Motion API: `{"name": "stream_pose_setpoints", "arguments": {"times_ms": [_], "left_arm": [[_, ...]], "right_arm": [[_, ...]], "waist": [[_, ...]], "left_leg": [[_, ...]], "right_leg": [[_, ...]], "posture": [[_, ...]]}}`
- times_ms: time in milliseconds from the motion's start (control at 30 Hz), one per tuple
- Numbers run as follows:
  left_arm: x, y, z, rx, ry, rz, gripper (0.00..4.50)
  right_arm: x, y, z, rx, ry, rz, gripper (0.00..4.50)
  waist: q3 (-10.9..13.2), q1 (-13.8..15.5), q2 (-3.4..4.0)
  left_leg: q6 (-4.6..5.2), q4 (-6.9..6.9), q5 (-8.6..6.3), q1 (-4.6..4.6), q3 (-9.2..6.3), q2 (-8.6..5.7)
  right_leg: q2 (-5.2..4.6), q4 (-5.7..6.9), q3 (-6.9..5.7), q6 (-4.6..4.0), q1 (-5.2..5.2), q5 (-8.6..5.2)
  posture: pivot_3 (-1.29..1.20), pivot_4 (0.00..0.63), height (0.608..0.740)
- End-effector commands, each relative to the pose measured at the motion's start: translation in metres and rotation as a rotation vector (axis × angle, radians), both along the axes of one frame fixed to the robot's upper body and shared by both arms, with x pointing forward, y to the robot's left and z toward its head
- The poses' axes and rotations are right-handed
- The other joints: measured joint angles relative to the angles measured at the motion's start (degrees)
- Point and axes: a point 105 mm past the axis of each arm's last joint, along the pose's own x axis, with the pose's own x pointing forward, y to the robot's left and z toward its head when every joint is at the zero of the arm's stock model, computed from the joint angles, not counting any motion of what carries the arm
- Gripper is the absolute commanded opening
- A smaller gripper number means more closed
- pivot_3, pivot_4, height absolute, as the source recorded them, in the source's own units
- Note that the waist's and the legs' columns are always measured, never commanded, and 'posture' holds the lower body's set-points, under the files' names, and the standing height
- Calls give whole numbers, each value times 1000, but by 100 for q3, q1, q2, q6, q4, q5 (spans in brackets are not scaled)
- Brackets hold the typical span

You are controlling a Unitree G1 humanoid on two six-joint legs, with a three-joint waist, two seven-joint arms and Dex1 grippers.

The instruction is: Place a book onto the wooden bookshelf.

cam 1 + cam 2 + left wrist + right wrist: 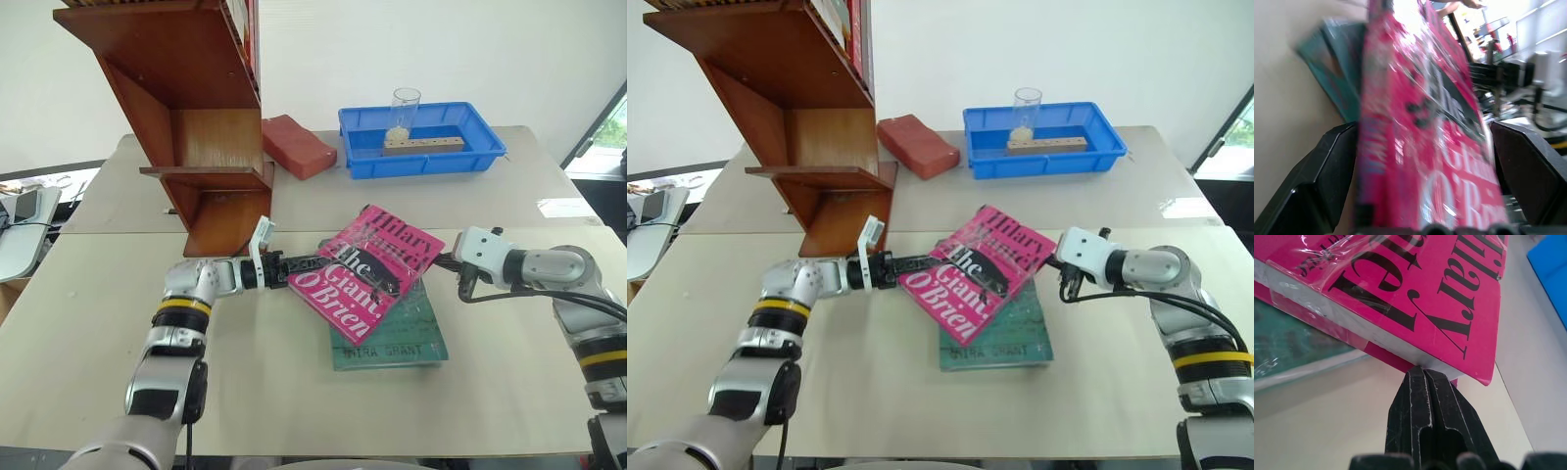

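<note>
1. My right hand [1422, 374] has its fingers pressed fully together, tips against the lower corner of the book [367, 269] by the "Hilary" lettering. I cannot tell whether they pinch the cover or only push under it.
2. My left hand [312, 262] comes in from the other side with fingers spread wide; in its wrist view the pink book stands between the two black fingers [1312, 186] with a gap on each side, so it straddles the edge and grips nothing.
3. The book is tilted, its right side lifted, and lies partly over the teal book [392, 338] marked "Mira Grant", which is flat on the bench [88, 333].
4. Containers — the blue tray [421, 137] sits at the far side of the bench and holds a clear glass [404, 116] with something pale at its bottom and a wooden block [423, 146] with a row of holes.
5. The red-brown brick [297, 146] lies between the tray and the wooden bookshelf [201, 127], just beside the shelf's side panel.
6. The bookshelf stands at far left, leaning back; books [245, 34] fill its upper level, and the lower shelf I can see is bare.
7. Open room — bare bench lies in front of the shelf's foot and to the left of my left arm; the near bench edge is free of things.
</note>
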Motion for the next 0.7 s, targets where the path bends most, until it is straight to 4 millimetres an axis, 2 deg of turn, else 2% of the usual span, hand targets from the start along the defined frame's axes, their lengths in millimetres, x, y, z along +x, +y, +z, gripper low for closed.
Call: {"name": "stream_pose_setpoints", "arguments": {"times_ms": [33, 167, 300, 500, 600, 700], "left_arm": [[-19, -5, 9, -36, -1, -26, 4500], [-31, -9, 9, -76, 19, 7, 4500], [-38, -10, 18, -121, 14, 31, 4500], [-39, -4, 30, -170, 13, 70, 4500], [-40, -4, 30, -168, 22, 74, 3660], [-43, -6, 30, -169, 25, 61, 2238]], "right_arm": [[5, 17, 10, 13, -51, 99, 44], [6, 33, 10, 39, -63, 181, 44], [5, 48, 14, 60, -82, 253, 44], [-1, 57, 12, 51, -77, 312, 44], [-2, 55, 11, 43, -75, 317, 0], [-4, 52, 12, 40, -73, 314, 0]], "waist": [[0, -6, 0], [1, 40, -1], [1, 61, -1], [1, 59, -1], [1, 67, -1], [1, 67, -1]], "left_leg": [[-1, 0, 0, 1, -2, 0], [-23, 1, 14, 5, -7, -1], [-32, 0, 18, 5, -9, -4], [-33, -1, 19, 5, -12, -4], [-34, -1, 19, 7, -14, -6], [-34, -1, 19, 13, -17, -7]], "right_leg": [[0, 0, -1, -1, 1, 0], [-2, 0, -4, -1, 13, 0], [-3, -2, -3, -1, 17, 0], [-3, -6, -4, -1, 19, 1], [-3, -7, -4, -1, 25, 1], [-3, -14, -5, -1, 35, 1]], "posture": [[0, 150, 649], [0, 150, 649], [0, 150, 649], [0, 150, 649], [0, 150, 649], [0, 150, 649]]}}
